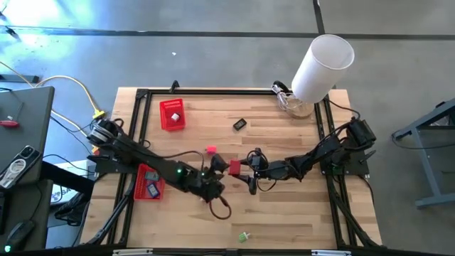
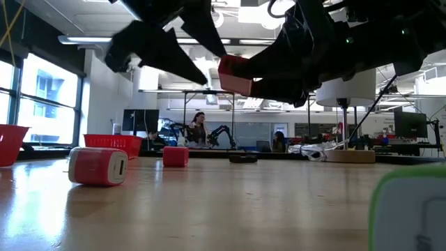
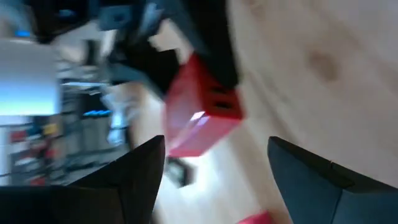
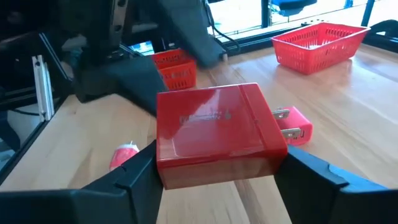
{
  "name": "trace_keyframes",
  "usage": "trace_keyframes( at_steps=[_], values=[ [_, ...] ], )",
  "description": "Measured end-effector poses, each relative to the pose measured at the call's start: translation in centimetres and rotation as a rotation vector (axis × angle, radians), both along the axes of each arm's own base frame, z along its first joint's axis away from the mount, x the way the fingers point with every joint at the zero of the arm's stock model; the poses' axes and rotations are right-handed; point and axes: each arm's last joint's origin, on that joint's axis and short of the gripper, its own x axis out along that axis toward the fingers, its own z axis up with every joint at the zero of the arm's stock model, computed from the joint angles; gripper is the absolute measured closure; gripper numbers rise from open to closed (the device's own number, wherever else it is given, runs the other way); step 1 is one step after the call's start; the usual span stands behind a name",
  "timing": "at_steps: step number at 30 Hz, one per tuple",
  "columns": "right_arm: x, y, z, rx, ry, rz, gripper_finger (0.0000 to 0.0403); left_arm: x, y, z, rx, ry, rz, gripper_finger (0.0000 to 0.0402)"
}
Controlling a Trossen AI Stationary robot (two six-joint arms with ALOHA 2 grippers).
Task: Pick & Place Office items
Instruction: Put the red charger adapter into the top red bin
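You had the right gripper [image 1: 237, 168] clamped on a red block [image 1: 234, 167], its fingers pressing the block's two ends, held in the air above the middle of the table [image 1: 298, 213]. The left gripper [image 1: 217, 165] sat just to the block's left with its fingers spread apart and nothing between them; whether it touched the block I could not tell. As for progress, I judged you well short of done: the far-left basket [image 1: 171, 114] held a white piece, and the near-left basket [image 1: 148, 182] already held a few small pieces, but several items still lay loose. A pink plug [image 1: 210, 150] rested on the wood just beyond the grippers, a black piece [image 1: 239, 124] lay farther back, and a green piece [image 1: 244, 236] sat alone near the front edge. In the low view one more red piece [image 2: 175, 156] showed nearer the front of the table. The big white cylinder [image 1: 321, 64] stood at the far right and was not part of the job. The held block was a flat rectangular slab; in the right wrist view its broad face pointed upward and its long axis ran across from finger to finger. The pink plug lay on its side, its metal prongs aimed to the left in the right wrist view.
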Motion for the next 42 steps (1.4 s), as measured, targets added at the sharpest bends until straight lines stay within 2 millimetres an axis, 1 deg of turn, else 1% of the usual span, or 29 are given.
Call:
trace_keyframes(
  at_steps=[3,5,12,17,23,31,42],
  values=[
    [0.0,0.0,0.0,0.002,0.000,0.010,0.0155,0.2,-0.6,0.1,0.100,-0.042,0.011,0.0129],
    [0.0,0.1,0.0,0.004,-0.003,0.013,0.0156,0.2,-0.8,0.2,0.120,-0.039,-0.005,0.0129],
    [0.0,0.1,0.0,0.008,-0.003,0.031,0.0155,0.3,-1.0,0.2,0.099,-0.033,-0.043,0.0129],
    [0.0,0.2,0.2,0.040,-0.019,0.042,0.0157,0.6,-0.6,0.1,0.059,-0.022,-0.064,0.0129],
    [0.1,0.3,0.3,0.050,-0.033,0.061,0.0157,1.0,0.1,0.0,0.048,-0.030,-0.039,0.0129],
    [0.1,0.3,0.4,0.053,-0.038,0.063,0.0155,1.5,0.2,0.4,-0.019,-0.073,-0.072,0.0129],
    [0.1,0.3,0.4,0.053,-0.038,0.065,0.0155,1.5,0.2,0.4,-0.019,-0.071,-0.075,0.0129]
  ],
)
